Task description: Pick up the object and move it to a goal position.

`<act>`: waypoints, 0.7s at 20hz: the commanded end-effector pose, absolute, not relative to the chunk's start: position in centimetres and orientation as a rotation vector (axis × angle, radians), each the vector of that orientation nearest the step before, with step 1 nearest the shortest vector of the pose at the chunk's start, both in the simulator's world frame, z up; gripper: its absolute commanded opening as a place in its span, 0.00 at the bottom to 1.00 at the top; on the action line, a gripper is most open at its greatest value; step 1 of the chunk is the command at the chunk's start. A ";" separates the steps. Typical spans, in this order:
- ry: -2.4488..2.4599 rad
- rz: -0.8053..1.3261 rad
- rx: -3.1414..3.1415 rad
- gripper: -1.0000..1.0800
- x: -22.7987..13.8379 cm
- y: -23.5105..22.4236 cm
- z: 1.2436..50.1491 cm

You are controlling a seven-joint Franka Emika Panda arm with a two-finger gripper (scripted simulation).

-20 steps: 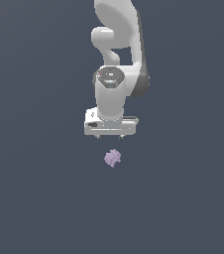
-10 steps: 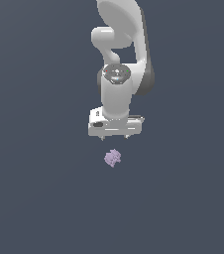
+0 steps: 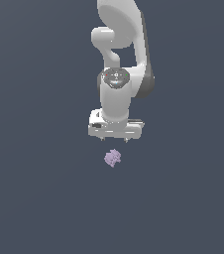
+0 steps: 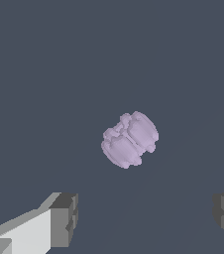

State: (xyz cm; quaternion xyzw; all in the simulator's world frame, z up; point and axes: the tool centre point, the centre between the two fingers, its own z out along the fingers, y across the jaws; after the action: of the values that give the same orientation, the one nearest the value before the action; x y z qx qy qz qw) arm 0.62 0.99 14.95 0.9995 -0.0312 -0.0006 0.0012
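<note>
Exterior and wrist views of a single Panda arm above a plain dark surface (image 3: 39, 198). The gripper (image 3: 115, 141) hangs with its fingers pointing down and spread wide; in the wrist view the two dark finger pads (image 4: 64, 218) stand far apart with nothing between them, so the gripper holds nothing.

The object (image 3: 113, 158), a small lumpy lilac body with a groove across its middle, lies on the surface just below the gripper and close to its centre line, apart from both fingers. In the wrist view the object (image 4: 130, 139) sits ahead of the gap between the pads, not yet inside it.

Compared with the exterior views of one second and half a second earlier, the wrist and hand have come lower, and the space between the fingertips and the object has closed noticeably; the object itself has not moved. The arm's upper links have shifted to the right, so the motion reads as a sideways shift and then a descent.

Judged from this, the step in hand is the approach before the grasp. The task is at an early stage: no contact, no lift, and no goal marker is visible in either view. The next move likely calls for a further descent until the pads flank the object, then closing. Because the object is small and irregular, a slight offset could push it aside.
</note>
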 end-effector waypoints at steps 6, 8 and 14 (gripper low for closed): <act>-0.384 -0.004 3.120 0.96 1.3 0.9 13.8; -0.474 -0.005 3.108 0.96 1.5 0.8 13.4; -0.741 -0.006 3.057 0.96 2.1 0.7 12.4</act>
State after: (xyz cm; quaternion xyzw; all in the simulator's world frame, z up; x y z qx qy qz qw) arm 1.96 0.74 12.63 0.9769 -0.2137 -0.0019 -0.0017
